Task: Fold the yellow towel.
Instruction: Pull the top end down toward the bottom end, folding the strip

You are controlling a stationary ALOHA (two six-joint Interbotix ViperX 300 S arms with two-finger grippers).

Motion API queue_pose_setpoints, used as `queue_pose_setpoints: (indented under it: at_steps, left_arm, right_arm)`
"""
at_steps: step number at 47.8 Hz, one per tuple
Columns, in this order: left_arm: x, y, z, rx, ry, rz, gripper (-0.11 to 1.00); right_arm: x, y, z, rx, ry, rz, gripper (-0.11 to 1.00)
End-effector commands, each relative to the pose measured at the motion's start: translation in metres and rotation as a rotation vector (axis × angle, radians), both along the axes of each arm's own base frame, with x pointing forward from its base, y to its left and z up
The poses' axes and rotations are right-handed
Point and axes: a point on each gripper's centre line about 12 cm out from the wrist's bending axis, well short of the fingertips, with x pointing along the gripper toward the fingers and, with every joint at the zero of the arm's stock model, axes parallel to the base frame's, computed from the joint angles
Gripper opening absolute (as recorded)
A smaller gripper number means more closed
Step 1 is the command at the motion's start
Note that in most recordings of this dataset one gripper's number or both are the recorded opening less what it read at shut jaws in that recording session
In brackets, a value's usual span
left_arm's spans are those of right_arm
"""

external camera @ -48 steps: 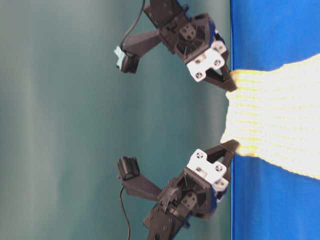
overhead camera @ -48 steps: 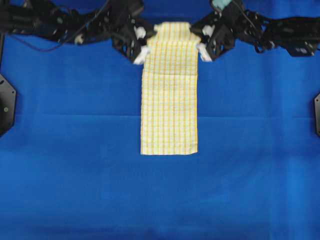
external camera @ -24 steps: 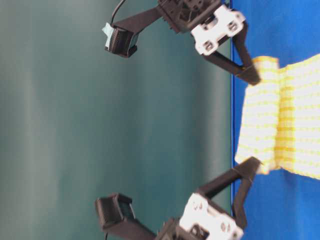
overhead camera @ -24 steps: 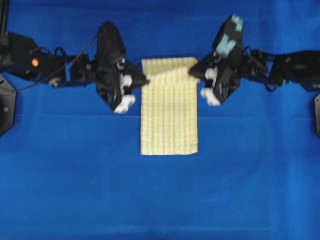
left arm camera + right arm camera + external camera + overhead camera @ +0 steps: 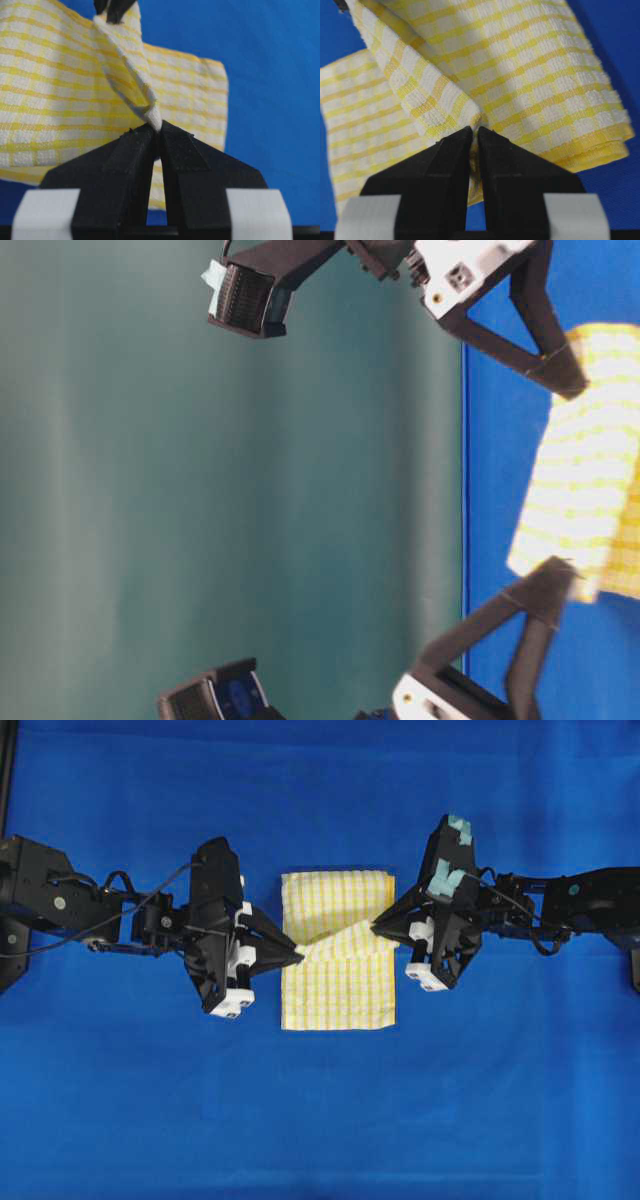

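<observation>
Left gripper (image 5: 298,956), right gripper (image 5: 376,924) — clamping yellow towel (image 5: 340,1000), blue tablecloth (image 5: 320,1120)

Lighting's bright and even, with barely any shadows on the saturated blue cloth table cover (image 5: 320,1120). Table-level view looks soft and blurry; wrist close-ups stay pretty sharp.
</observation>
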Motion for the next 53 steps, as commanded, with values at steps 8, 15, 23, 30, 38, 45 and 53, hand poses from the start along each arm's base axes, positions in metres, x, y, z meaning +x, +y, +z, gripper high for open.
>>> queue_pose_setpoints:
  at_steps: [8, 15, 23, 30, 38, 45, 53]
  left_arm:
    - [0.002, -0.011, -0.004, 0.002, 0.001, -0.031, 0.02]
    - [0.003, -0.011, -0.013, 0.004, 0.024, -0.031, 0.02]
    - [0.003, -0.018, -0.014, 0.003, 0.027, -0.049, 0.02]
    - [0.002, -0.025, -0.015, 0.004, 0.029, -0.069, 0.02]
    - [0.002, -0.025, -0.015, 0.004, 0.03, -0.069, 0.02]
    - [0.003, -0.025, -0.015, 0.004, 0.033, -0.069, 0.02]
    - [0.003, -0.025, -0.016, 0.006, 0.047, -0.069, 0.05]
  right_arm:
    - [0.001, 0.01, 0.008, 0.006, -0.026, 0.02, 0.05]
    - [0.003, 0.013, 0.008, 0.007, -0.026, 0.03, 0.05]
    - [0.005, 0.026, 0.006, 0.034, -0.022, 0.036, 0.05]
    - [0.006, 0.038, 0.006, 0.056, -0.025, 0.043, 0.05]
    - [0.008, 0.042, 0.005, 0.067, -0.021, 0.046, 0.05]
    - [0.008, 0.043, 0.004, 0.068, -0.018, 0.046, 0.05]
    - [0.009, 0.043, 0.004, 0.068, -0.019, 0.046, 0.05]
